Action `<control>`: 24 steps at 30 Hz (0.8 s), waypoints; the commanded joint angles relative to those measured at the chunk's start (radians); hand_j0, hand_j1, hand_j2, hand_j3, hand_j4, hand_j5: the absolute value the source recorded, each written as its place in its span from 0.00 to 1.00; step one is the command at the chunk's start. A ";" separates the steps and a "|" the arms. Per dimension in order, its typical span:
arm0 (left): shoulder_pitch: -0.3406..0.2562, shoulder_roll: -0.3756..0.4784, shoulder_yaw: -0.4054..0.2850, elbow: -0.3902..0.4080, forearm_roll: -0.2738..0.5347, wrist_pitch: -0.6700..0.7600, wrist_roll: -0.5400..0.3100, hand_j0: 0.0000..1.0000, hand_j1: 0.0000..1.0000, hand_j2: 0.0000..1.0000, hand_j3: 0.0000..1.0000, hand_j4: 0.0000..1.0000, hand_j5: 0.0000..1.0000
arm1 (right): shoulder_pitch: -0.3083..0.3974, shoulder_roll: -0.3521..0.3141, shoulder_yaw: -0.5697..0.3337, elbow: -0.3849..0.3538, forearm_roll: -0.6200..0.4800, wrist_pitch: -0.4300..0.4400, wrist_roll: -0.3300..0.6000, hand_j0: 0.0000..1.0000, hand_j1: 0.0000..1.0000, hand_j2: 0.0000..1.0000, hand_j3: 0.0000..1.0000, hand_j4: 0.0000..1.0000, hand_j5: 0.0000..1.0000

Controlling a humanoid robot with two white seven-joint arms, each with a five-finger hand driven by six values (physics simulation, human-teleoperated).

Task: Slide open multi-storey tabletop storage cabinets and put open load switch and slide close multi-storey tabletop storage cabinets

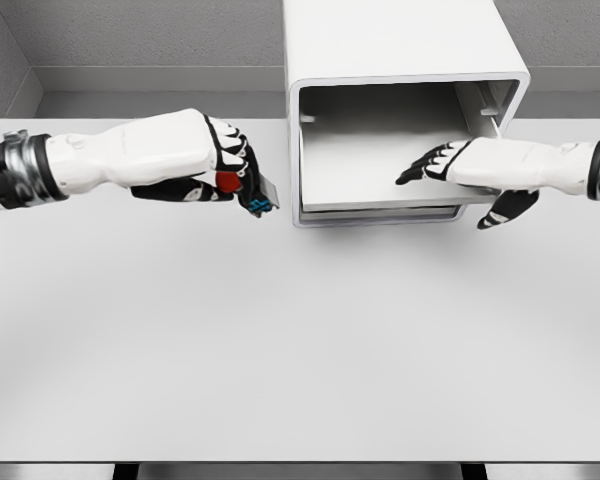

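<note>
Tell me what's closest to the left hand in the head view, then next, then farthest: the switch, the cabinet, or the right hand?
1. Load switch, held in the left hand.
2. Cabinet, just to its right.
3. Right hand, farthest, on the open drawer.

- We see a wide pale grey counter (280,360) filling most of the view; its surface is matte and evenly lit
- Behind it a grey speckled wall (130,30) runs across the top; a second wall (0,70) meets it at the left corner
- Dark gaps show under the counter's front edge
</note>
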State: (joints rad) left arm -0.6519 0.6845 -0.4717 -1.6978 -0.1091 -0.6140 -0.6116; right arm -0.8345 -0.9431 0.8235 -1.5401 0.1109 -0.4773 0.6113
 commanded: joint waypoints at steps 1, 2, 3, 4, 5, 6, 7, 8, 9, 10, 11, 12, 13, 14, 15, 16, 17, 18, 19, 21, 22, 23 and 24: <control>0.000 -0.007 0.001 0.000 0.006 0.003 0.001 0.39 0.39 0.39 0.39 0.39 0.39 | 0.000 0.007 0.011 -0.005 0.012 0.008 0.000 1.00 1.00 1.00 1.00 1.00 1.00; -0.003 -0.008 0.001 0.000 0.006 0.003 0.001 0.39 0.39 0.39 0.39 0.39 0.39 | -0.002 0.007 0.011 -0.023 0.012 0.003 0.000 1.00 1.00 1.00 1.00 1.00 1.00; -0.003 -0.008 0.001 0.000 0.006 0.003 0.001 0.39 0.39 0.39 0.39 0.39 0.39 | -0.002 0.007 0.011 -0.040 0.012 -0.001 0.000 1.00 1.00 1.00 1.00 1.00 1.00; -0.006 -0.022 0.001 -0.002 0.006 0.003 0.001 0.39 0.39 0.39 0.39 0.39 0.39 | -0.002 0.007 0.011 -0.052 0.012 -0.003 0.000 1.00 1.00 1.00 1.00 1.00 1.00; -0.014 -0.037 -0.001 -0.002 0.003 0.003 0.001 0.39 0.39 0.39 0.39 0.39 0.39 | 0.000 0.007 0.011 -0.058 0.012 -0.020 0.000 1.00 1.00 1.00 1.00 1.00 1.00; -0.014 -0.046 -0.001 -0.002 -0.012 0.003 0.001 0.39 0.39 0.39 0.39 0.39 0.39 | 0.000 0.004 0.011 -0.069 0.012 -0.023 0.000 1.00 1.00 1.00 1.00 1.00 1.00; -0.017 -0.051 -0.001 -0.002 -0.018 0.003 0.001 0.39 0.39 0.39 0.39 0.39 0.39 | 0.000 0.000 0.011 -0.084 0.012 -0.029 0.000 1.00 1.00 1.00 1.00 1.00 1.00; -0.017 -0.057 -0.001 -0.002 -0.020 0.003 0.001 0.39 0.39 0.39 0.39 0.39 0.39 | 0.000 -0.005 0.009 -0.089 0.012 -0.050 0.000 1.00 1.00 1.00 1.00 1.00 1.00; -0.017 -0.057 -0.001 -0.003 -0.020 0.003 0.001 0.39 0.39 0.39 0.39 0.39 0.39 | 0.000 -0.005 0.009 -0.091 0.012 -0.060 0.000 1.00 1.00 1.00 1.00 1.00 1.00; -0.017 -0.057 -0.001 -0.006 -0.020 0.003 0.001 0.39 0.39 0.39 0.39 0.39 0.39 | 0.000 -0.006 0.009 -0.091 0.012 -0.078 0.000 1.00 1.00 1.00 1.00 1.00 1.00; -0.020 -0.057 -0.001 -0.006 -0.020 0.003 0.001 0.39 0.39 0.39 0.39 0.39 0.39 | 0.000 -0.011 0.008 -0.092 0.012 -0.081 0.000 1.00 1.00 1.00 1.00 1.00 1.00; -0.021 -0.065 -0.001 -0.006 -0.021 0.003 0.001 0.39 0.39 0.39 0.39 0.39 0.39 | 0.000 -0.016 0.006 -0.095 0.012 -0.093 0.000 1.00 1.00 1.00 1.00 1.00 1.00; -0.025 -0.086 -0.001 -0.006 -0.040 0.003 0.001 0.39 0.39 0.39 0.39 0.39 0.39 | 0.002 -0.023 0.006 -0.097 0.012 -0.095 0.000 1.00 1.00 1.00 1.00 1.00 1.00; -0.025 -0.099 -0.001 -0.006 -0.044 0.003 0.001 0.39 0.39 0.39 0.39 0.39 0.39 | 0.002 -0.026 0.006 -0.100 0.012 -0.098 0.000 1.00 1.00 1.00 1.00 1.00 1.00; -0.026 -0.105 -0.001 -0.006 -0.050 0.003 0.001 0.39 0.39 0.39 0.39 0.39 0.39 | 0.002 -0.036 0.005 -0.103 0.012 -0.107 0.000 1.00 1.00 1.00 1.00 1.00 1.00; -0.026 -0.115 -0.001 -0.006 -0.058 0.003 0.001 0.39 0.39 0.39 0.39 0.39 0.39 | 0.002 -0.037 0.005 -0.104 0.012 -0.109 0.000 1.00 1.00 1.00 1.00 1.00 1.00; -0.028 -0.122 -0.001 -0.006 -0.058 0.003 0.001 0.39 0.39 0.39 0.39 0.39 0.39 | 0.002 -0.037 0.005 -0.104 0.012 -0.109 0.000 1.00 1.00 1.00 1.00 1.00 1.00; -0.029 -0.141 -0.001 -0.006 -0.072 0.003 0.001 0.39 0.39 0.39 0.39 0.39 0.39 | 0.003 -0.037 0.006 -0.104 0.012 -0.110 0.000 1.00 1.00 1.00 1.00 1.00 1.00; -0.029 -0.155 -0.001 -0.005 -0.077 0.003 0.001 0.39 0.39 0.39 0.39 0.39 0.39 | 0.011 -0.037 0.006 -0.104 0.012 -0.110 0.000 1.00 1.00 1.00 1.00 1.00 1.00; -0.029 -0.168 -0.001 -0.003 -0.084 0.003 0.001 0.39 0.39 0.39 0.39 0.39 0.39 | 0.012 -0.043 0.006 -0.104 0.010 -0.110 0.000 1.00 1.00 1.00 1.00 1.00 1.00; -0.034 -0.171 0.001 -0.003 -0.084 0.003 0.001 0.39 0.39 0.39 0.39 0.39 0.39 | 0.012 -0.045 0.002 -0.103 0.009 -0.109 0.000 1.00 1.00 1.00 1.00 1.00 1.00; -0.041 -0.171 0.001 -0.005 -0.084 0.003 0.001 0.40 0.40 0.40 0.40 0.40 0.40 | 0.012 -0.046 -0.003 -0.103 0.006 -0.109 0.000 1.00 1.00 1.00 1.00 1.00 1.00; -0.043 -0.174 0.001 -0.003 -0.084 0.003 0.001 0.40 0.40 0.40 0.40 0.40 0.40 | 0.012 -0.048 -0.004 -0.103 0.003 -0.109 0.000 1.00 1.00 1.00 1.00 1.00 1.00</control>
State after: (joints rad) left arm -0.6949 0.5207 -0.4704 -1.7034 -0.1957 -0.6133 -0.6117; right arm -0.8223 -0.9940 0.8096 -1.6323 0.0919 -0.5269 0.6429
